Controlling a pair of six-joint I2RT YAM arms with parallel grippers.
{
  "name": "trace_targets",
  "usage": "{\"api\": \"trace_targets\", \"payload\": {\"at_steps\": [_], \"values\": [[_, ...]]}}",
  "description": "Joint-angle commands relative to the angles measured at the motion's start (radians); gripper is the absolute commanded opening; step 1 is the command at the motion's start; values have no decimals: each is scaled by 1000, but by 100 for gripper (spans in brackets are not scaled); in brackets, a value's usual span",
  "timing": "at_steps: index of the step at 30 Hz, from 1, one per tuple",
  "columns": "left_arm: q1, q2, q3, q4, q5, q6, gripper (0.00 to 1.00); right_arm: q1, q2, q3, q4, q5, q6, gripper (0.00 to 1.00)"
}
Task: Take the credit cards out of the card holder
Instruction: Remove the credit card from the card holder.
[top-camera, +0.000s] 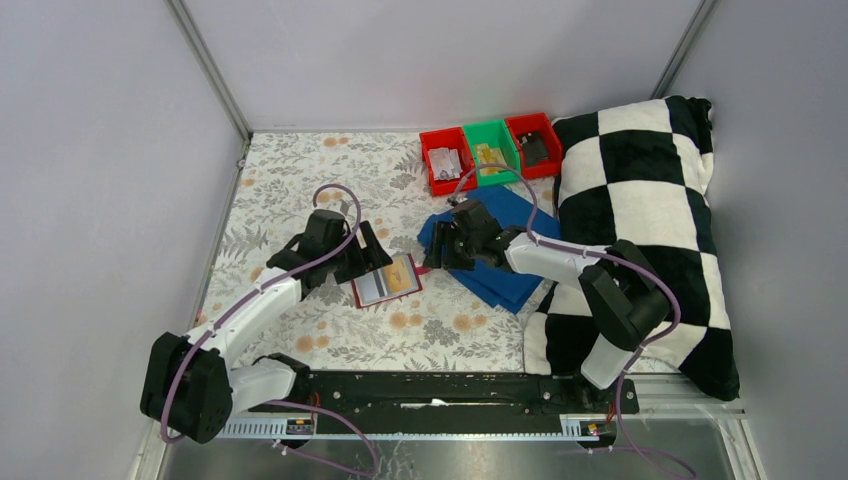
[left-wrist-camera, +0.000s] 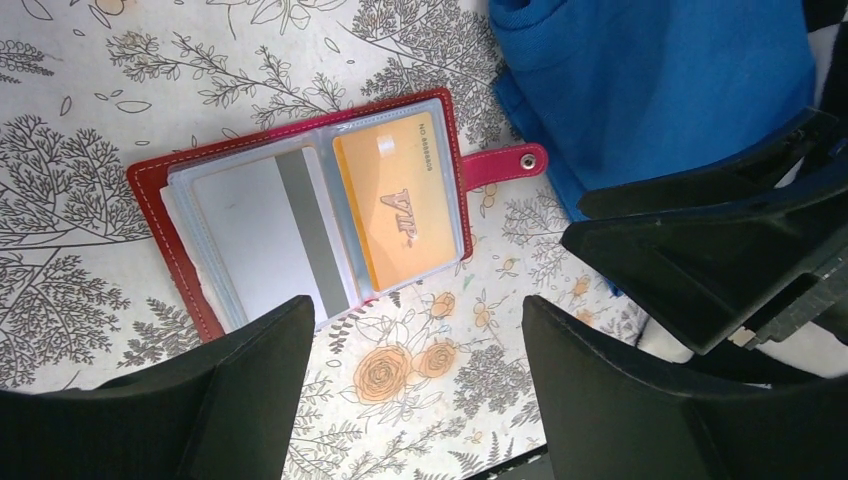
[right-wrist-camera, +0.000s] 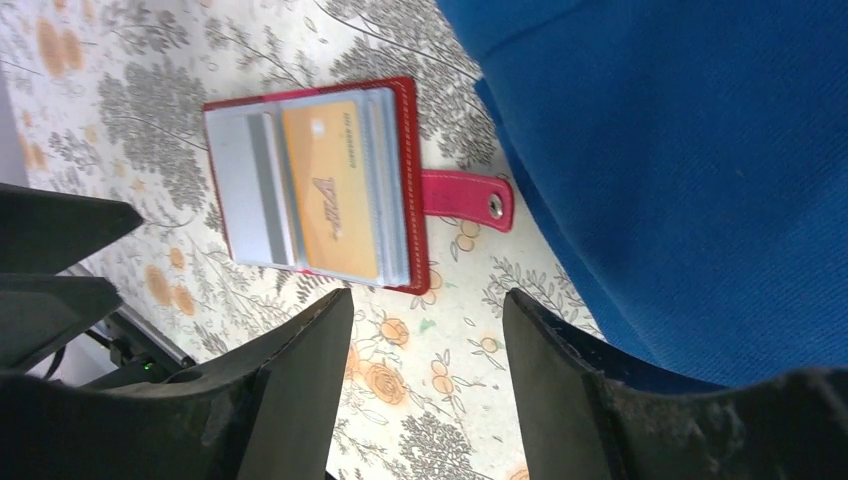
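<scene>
The red card holder (top-camera: 386, 282) lies open on the floral tablecloth between my two grippers. Its clear sleeves hold a pale card with a grey stripe (left-wrist-camera: 260, 232) and a tan-yellow VIP card (left-wrist-camera: 400, 205). Its red strap tab (left-wrist-camera: 503, 163) points toward the blue cloth. The holder also shows in the right wrist view (right-wrist-camera: 318, 182). No dark grey card shows in the holder. My left gripper (top-camera: 365, 250) is open and empty just left of the holder. My right gripper (top-camera: 438, 250) is open and empty just right of it, over the cloth's edge.
A folded blue cloth (top-camera: 500, 245) lies right of the holder. Two red bins (top-camera: 444, 160) (top-camera: 535, 143) and a green bin (top-camera: 491, 150) stand at the back. A black-and-white checkered pillow (top-camera: 645, 220) fills the right side.
</scene>
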Motion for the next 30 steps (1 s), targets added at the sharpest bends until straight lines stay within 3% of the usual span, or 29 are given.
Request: {"api": "trace_targets", "payload": {"at_steps": [1, 5, 11, 18, 30], "values": [[13, -16, -2, 66, 52, -54, 80, -3, -44, -11, 85, -20, 7, 62], [31, 26, -9, 7, -23, -111, 76, 0, -53, -63, 225, -101, 59, 50], [125, 43, -115, 97, 94, -181, 73, 43, 31, -8, 237, -124, 91, 39], [125, 29, -134, 211, 190, -202, 73, 49, 130, 70, 212, -142, 82, 33], [124, 174, -195, 519, 271, -257, 75, 49, 214, 104, 282, -165, 128, 31]]}}
